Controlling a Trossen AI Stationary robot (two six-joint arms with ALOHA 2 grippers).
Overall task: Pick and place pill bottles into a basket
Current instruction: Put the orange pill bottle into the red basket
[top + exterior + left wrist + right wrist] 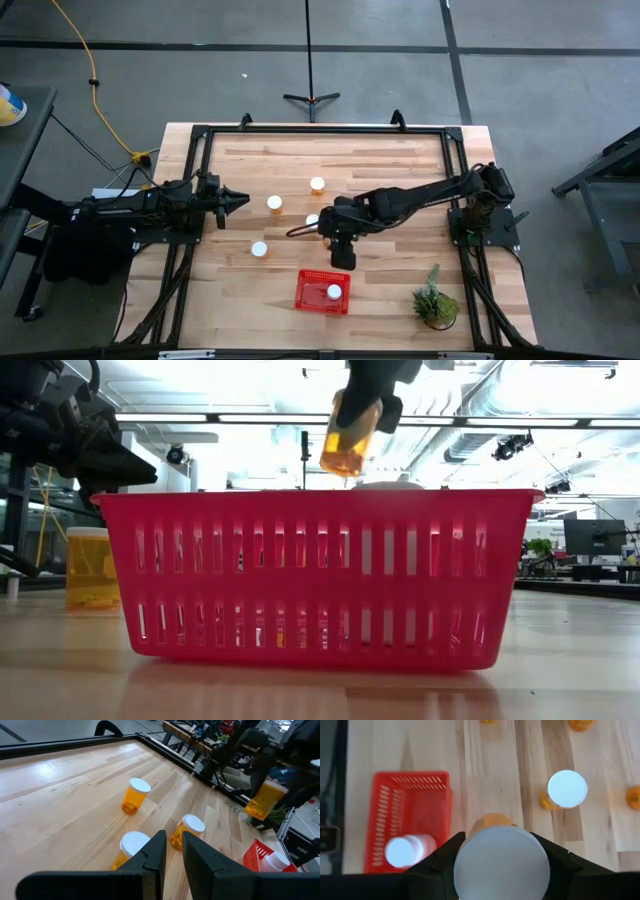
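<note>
The right end effector (pixel 341 243) is clamped on a bottle (pixel 351 438), cap up toward the wrist, body hanging roughly vertical w/ a slight tilt. In the high view it sits just above the basket (pixel 309 289), which is lower centre of frame; so the drop spot lies down-frame from the held bottle, close but not yet under it. The low view shows the bottle above rim height, so the near wall shouldn't block it, I'd judge.

One bottle (pixel 333 292) already lies in the basket's right half; the left half looks free, better target.

The left end effector (pixel 232 200) waits at mid-left of the high view, fingers nearly together, holding nothing.

Loose bottles on the table (pixel 400 180): approx. four, centre of frame, up-frame of the basket, clear of the path. Plant (pixel 436 298) lower right, well apart.
</note>
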